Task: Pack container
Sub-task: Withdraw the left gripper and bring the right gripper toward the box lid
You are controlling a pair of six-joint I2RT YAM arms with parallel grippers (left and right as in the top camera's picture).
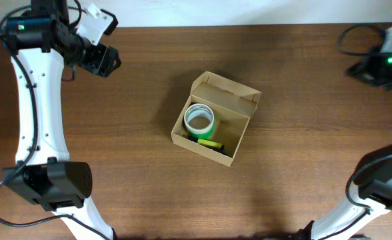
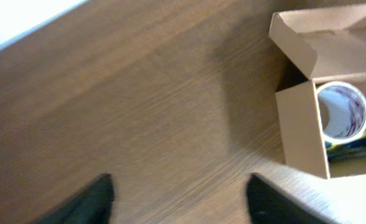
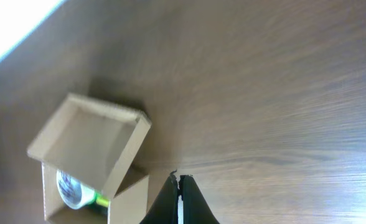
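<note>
The container (image 1: 199, 150) sits on the wooden table (image 1: 303, 133) with its flap lid (image 1: 231, 89) open. Inside it a green tape roll (image 1: 199, 119) lies flat, hole upward. A yellow-green item (image 1: 210, 143) lies just beside the roll, by the wall opposite the lid. The left gripper (image 2: 180, 199) hovers well left of the container, jaws apart. The right gripper (image 3: 178, 198) hangs well right of it, jaws pressed together and holding nothing.
</note>
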